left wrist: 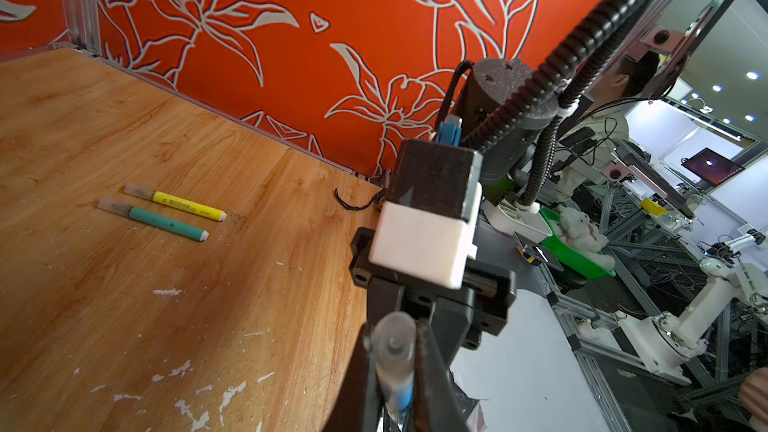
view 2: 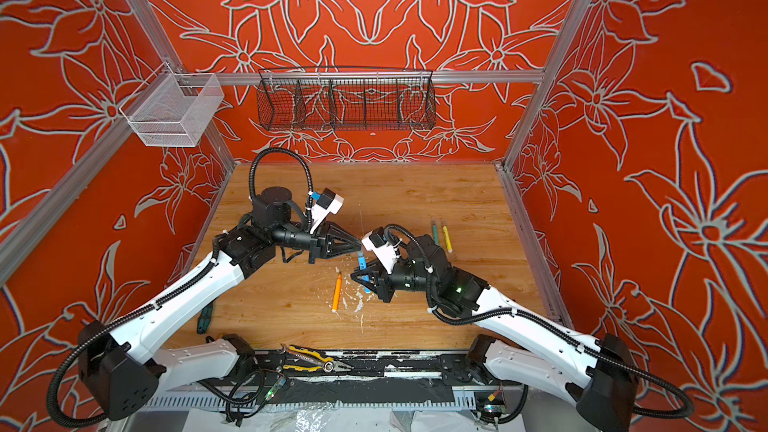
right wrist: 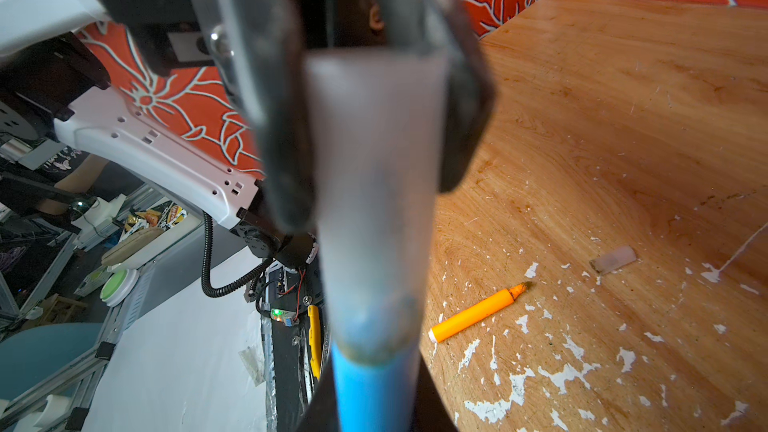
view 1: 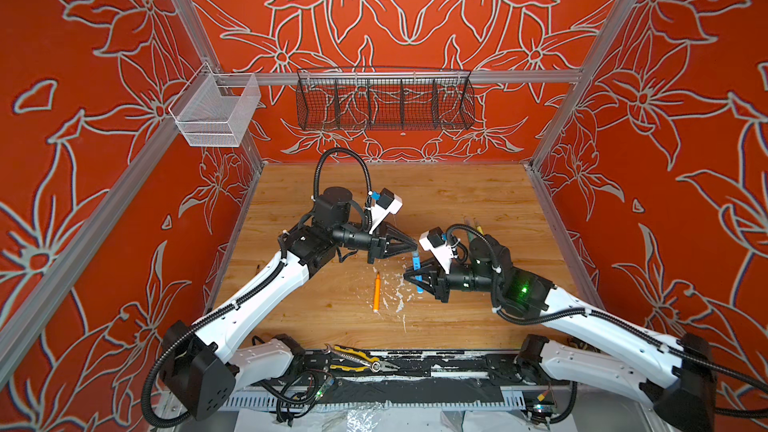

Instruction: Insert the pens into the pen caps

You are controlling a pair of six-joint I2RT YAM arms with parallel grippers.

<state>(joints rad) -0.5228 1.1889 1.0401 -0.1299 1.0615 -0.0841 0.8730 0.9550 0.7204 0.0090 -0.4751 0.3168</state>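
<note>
One orange pen (view 1: 376, 290) lies uncapped on the table (view 1: 457, 197) among white flecks (view 1: 398, 303), a loose cap (right wrist: 613, 259) near its tip. Just right of it, the left gripper (view 1: 414, 248) is pinched tight on a clear cap (right wrist: 374, 160) sitting over the blue pen (view 1: 419, 288) (how far on, I cannot tell). The right gripper (view 1: 412, 277) is clamped on that pen's barrel, holding it off the table. Farthest right, the green pen (view 2: 435, 231) and yellow pen (view 2: 446, 238) lie side by side, both capped.
</note>
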